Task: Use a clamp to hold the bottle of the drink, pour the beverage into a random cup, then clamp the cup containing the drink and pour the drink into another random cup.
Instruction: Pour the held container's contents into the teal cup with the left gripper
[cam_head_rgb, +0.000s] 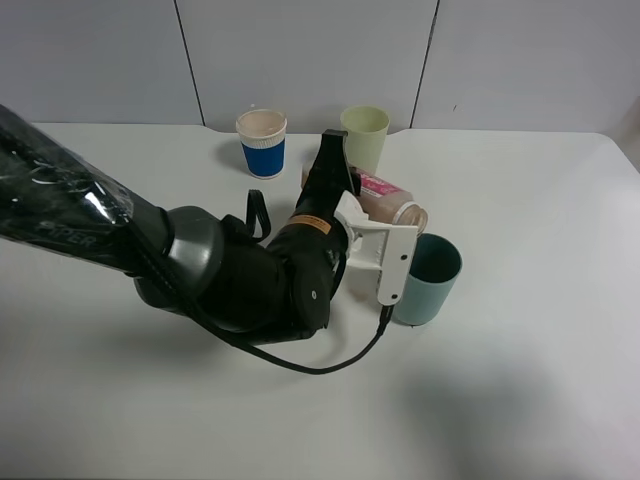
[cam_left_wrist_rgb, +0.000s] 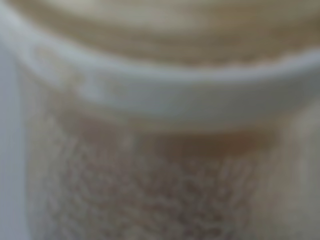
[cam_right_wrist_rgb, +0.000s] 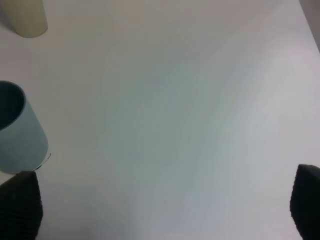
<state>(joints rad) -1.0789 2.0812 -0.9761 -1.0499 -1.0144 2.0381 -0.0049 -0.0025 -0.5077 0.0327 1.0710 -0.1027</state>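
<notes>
Left wrist view is blur; my clamp (cam_head_rgb: 390, 235), clenched on the tilted bottle (cam_head_rgb: 385, 195) just beside the teal cup (cam_head_rgb: 432, 282), hides part of that bottle.

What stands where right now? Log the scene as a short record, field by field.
left gripper: shut on small translucent plastic bottle with red-and-white label
bottle: tipped on its side, mouth by the rim of the dull teal-green plastic cup
pour: no stream visible; cup's contents cannot be told
right gripper: fingers wide open, holding nothing, above white table
back of table: pale yellow-green plastic tumbler and blue-banded white paper cup, upright, apart
</notes>
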